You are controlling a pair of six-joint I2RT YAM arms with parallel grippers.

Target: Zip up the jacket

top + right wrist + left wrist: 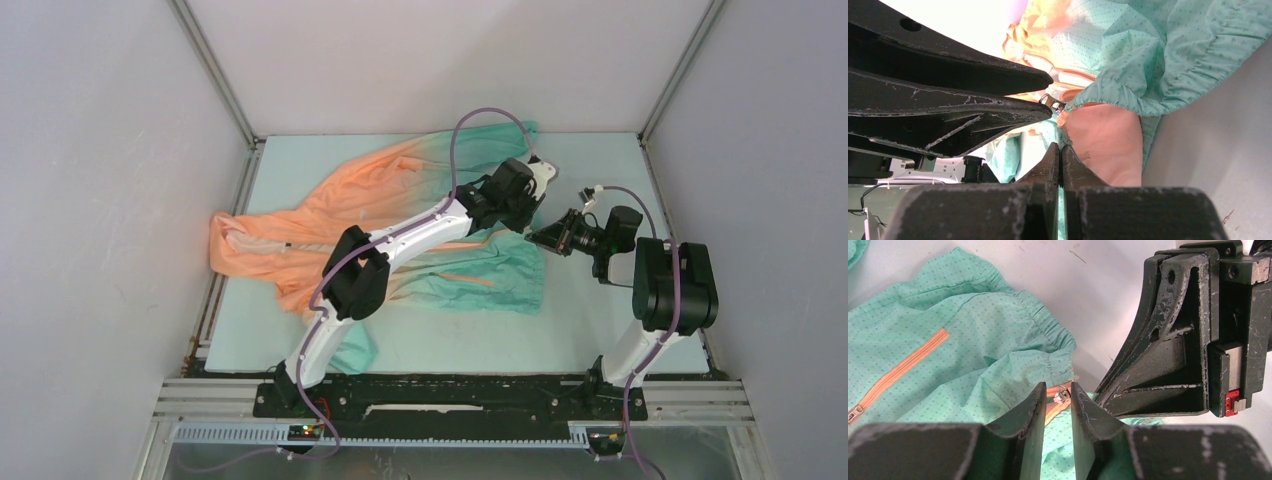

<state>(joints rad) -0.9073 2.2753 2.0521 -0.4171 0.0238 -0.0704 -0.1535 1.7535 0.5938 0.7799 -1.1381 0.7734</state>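
The left pincer (pixel 1058 390) stood with its fingers slightly apart, a narrow gap between them. The small metal zipper pull (pixel 1062 394) lay in that gap, and neither pad was seen pressing it. Just below the pull, the orange zipper tape (pixel 1054 411) ran down between the two fingers. The right pincer (pixel 1061 147) had its fingers pressed flat together. Its tips sat right at the lower corner of the jacket front, just beside the bottom end of the zipper. Whether any cloth was nipped between them could not be told from its own camera. The two pincers met nearly tip to tip at that corner, the right one coming in from the side.

Around them lay the gathered elastic hem (pixel 1048 327) of the jacket (pixel 400 180), teal and finely dotted, bunched into folds. At the corner it was turned up enough to show a peach inner face. One orange pocket strip (pixel 903 367) ran slantwise across the teal panel to the left of the left pincer.

From above, the jacket lay spread and rumpled across the pale tabletop (pixel 580 330). Its orange part reached toward the left wall and its teal part lay toward the middle and right, under the left arm. A teal fold lay near the left arm's base at the near edge. A purple cable (pixel 480 115) arched over the left arm. Plain white walls (pixel 100 200) closed in the tabletop on three sides.
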